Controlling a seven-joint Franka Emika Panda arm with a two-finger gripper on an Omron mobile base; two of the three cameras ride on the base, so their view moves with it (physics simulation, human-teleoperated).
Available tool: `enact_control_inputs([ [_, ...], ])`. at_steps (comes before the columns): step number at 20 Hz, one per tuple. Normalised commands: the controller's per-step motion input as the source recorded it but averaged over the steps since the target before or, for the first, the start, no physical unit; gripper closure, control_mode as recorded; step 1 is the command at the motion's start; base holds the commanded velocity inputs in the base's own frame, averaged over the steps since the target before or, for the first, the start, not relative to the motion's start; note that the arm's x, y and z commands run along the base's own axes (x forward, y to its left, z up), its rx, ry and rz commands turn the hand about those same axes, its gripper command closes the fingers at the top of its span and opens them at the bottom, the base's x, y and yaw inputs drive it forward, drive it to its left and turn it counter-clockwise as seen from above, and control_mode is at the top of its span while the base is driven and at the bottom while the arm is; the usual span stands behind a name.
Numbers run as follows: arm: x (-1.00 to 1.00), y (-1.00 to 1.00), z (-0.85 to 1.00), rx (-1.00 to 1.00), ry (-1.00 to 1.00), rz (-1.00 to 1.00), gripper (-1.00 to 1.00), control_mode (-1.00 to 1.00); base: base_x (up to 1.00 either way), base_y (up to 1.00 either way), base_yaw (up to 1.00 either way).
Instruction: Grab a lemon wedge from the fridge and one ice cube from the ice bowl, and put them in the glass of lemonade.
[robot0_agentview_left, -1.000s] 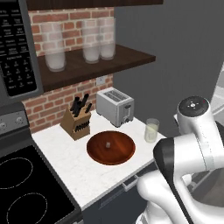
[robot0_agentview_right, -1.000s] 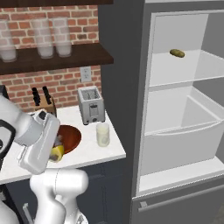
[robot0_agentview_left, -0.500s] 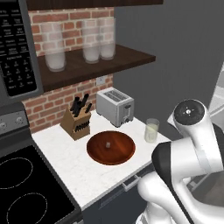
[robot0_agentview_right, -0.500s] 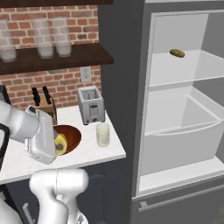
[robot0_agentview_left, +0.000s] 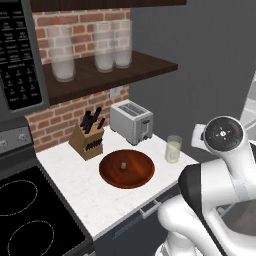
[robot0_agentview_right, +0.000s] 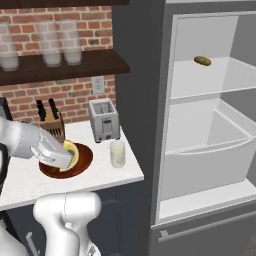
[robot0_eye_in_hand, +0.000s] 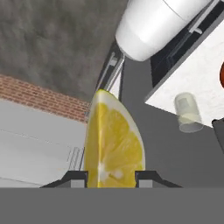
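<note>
Arm swung lower — white counter (robot0_agentview_left: 75, 182), brick wall (robot0_agentview_right: 75, 95) behind

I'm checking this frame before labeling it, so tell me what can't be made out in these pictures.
- Ice cube in the ice bowl: left base view, too small to show its shape.
- Gripper: hand view, fingertips cut by the bottom edge; the lemon wedge hides the pads.
- Glass of lemonade: hand view, liquid level unclear.

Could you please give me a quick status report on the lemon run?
Pincer shut on lemon wedge. Glass of lemonade upright on counter beside ice bowl. One ice cube in bowl. Nothing blocking the glass.
</note>
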Motion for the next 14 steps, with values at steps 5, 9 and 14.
enact_control_inputs([
  [5, 0.00, 0.00, -0.33, -0.23, 0.00, 0.36, 1.00, -1.00, 0.00, 0.00, 0.00],
  [9, 0.25, 0.00, -0.13, -0.01, -0.08, 0.04, 1.00, -1.00, 0.00, 0.00, 0.00],
  [14, 0.43, 0.00, -0.31, -0.01, -0.14, 0.00, 1.00, -1.00, 0.00, 0.00, 0.00],
])
